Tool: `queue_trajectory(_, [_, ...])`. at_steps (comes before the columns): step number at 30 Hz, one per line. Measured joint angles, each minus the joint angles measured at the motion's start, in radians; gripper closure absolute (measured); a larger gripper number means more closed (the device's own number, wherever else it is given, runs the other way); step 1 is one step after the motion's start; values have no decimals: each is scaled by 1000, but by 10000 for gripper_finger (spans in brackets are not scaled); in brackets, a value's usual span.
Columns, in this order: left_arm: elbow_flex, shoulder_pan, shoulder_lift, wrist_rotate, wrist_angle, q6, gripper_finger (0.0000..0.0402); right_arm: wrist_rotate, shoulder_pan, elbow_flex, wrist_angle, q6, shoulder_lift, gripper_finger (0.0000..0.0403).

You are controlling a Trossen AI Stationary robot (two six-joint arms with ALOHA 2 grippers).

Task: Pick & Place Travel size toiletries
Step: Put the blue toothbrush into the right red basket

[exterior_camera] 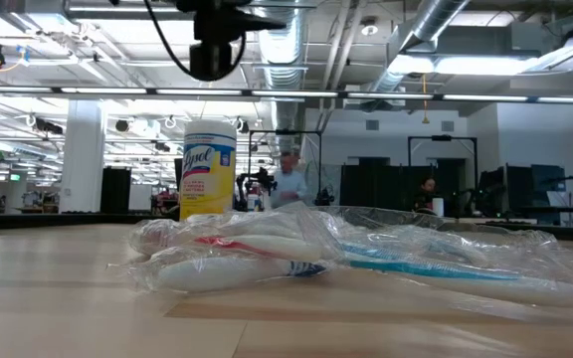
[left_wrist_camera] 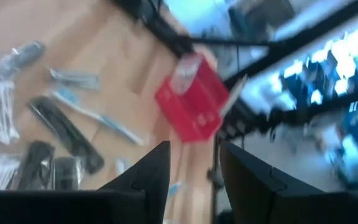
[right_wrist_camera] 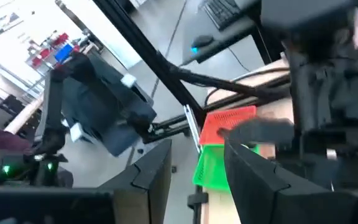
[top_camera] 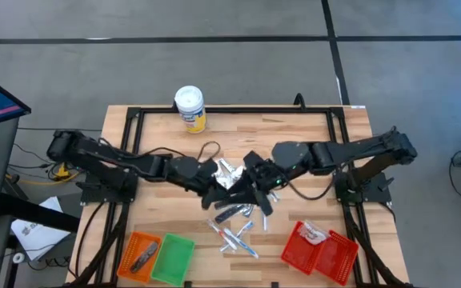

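The travel size toiletries lie mid-table: white sachets [top_camera: 229,170], dark narrow ones [top_camera: 232,213] and blue-white wrapped sticks [top_camera: 237,238], all flat on the wood. In the low view, clear-wrapped sticks [exterior_camera: 296,254] lie closest to the camera. My left gripper [top_camera: 214,186] hangs over the pile's left side. It is open [left_wrist_camera: 194,149], with nothing between its fingers, and dark items [left_wrist_camera: 61,127] lie beyond them. My right gripper [top_camera: 256,182] hangs over the pile's right side, also open [right_wrist_camera: 197,149] and empty.
An orange basket [top_camera: 141,254] holding a dark item and a green basket [top_camera: 174,258] stand at the near left. A red basket [top_camera: 318,250] with a white packet stands at the near right. A white-lidded yellow canister [top_camera: 190,108] stands at the far edge. A black frame rims the table.
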Motion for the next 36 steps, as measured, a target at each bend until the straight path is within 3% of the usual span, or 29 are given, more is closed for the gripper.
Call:
queue_trajectory(6, [10, -31, 80, 85, -5, 164, 268, 41, 13, 3, 114, 78, 38, 259])
queue_trajectory(16, [86, -102, 192, 93, -5, 448, 268, 42, -11, 4, 332, 115, 43, 257])
queue_trajectory(19, [114, -113, 241, 92, -72, 507, 268, 40, -6, -23, 419, 134, 42, 257])
queue_trajectory(26, [202, -134, 336, 85, -186, 644, 268, 54, 0, -360, 992, 256, -23, 263])
queue_trajectory(32, [238, -131, 386, 83, -181, 734, 268, 250, 27, -697, 1612, 313, -49, 263])
queue_trajectory(36, [272, -138, 450, 97, -172, 776, 260, 294, 47, -787, 1774, 306, -55, 260])
